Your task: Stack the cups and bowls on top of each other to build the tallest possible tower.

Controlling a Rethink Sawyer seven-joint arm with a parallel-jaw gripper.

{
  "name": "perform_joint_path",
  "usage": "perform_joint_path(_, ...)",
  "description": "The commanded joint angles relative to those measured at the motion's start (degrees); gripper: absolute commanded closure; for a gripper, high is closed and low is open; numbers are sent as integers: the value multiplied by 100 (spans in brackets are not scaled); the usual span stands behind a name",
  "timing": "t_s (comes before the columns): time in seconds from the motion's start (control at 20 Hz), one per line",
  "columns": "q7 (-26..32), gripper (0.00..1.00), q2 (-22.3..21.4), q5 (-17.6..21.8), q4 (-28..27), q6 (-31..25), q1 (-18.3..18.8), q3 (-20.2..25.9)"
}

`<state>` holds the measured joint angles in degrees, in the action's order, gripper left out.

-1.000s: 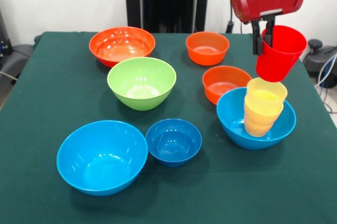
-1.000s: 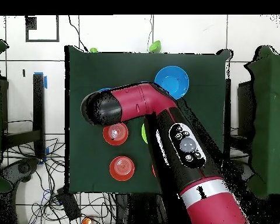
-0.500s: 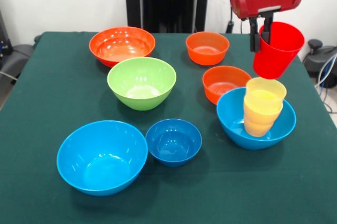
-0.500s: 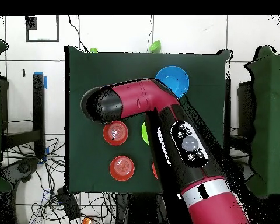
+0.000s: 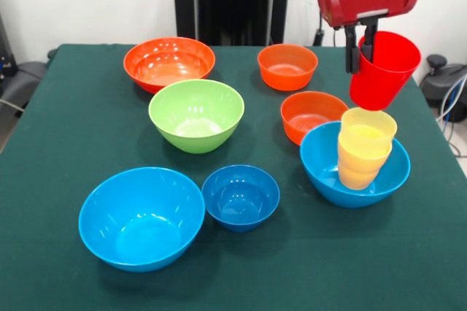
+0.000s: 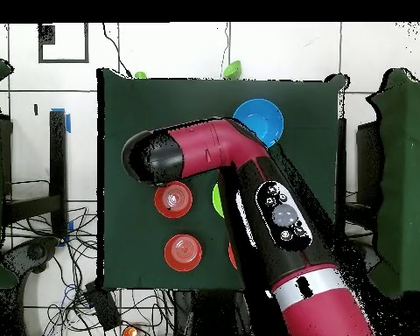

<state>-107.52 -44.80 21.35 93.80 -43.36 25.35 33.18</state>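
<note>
Moved since the earlier frames: red cup (image 5: 383, 70), now sitting slightly higher and a touch further left than a second ago, carried by the gripper (image 5: 363, 47); nothing else on the table (image 5: 66, 143) is shifting.

Item, red cup: hanging tilted, mouth up and leaning right, base pointing down and left. Dark fingers (image 5: 357, 52) are pinching its left rim wall, one showing outside the cup and the other apparently inside.

Item, tower (image 5: 363, 152): standing at the right of the table, a large light-blue bowl (image 5: 325, 169) as base, the yellow-orange nested cups inside it, the pale yellow cup (image 5: 368, 127) on top, mouth open upward.

Key relation: red cup's base is hovering just above the pale yellow cup's rim, apart from it, nearly over its centre. Its long axis is leaning off vertical, so lowering it likely calls for levelling first.

Others, untouched: green bowl (image 5: 195, 114), large orange bowl (image 5: 168, 61), two small orange bowls (image 5: 287, 65), second light-blue bowl (image 5: 141, 216), dark blue bowl (image 5: 240, 196).

Overhead view: arm (image 6: 248, 210) is covering the tower.
</note>
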Motion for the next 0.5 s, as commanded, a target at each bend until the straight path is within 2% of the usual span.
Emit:
perform_joint_path(0.05, 747, 100, 421, 327, -6, -121, 15, 140)
perform_joint_path(0.5, 686, 100, 623, 494, -53, 120, -26, 74)
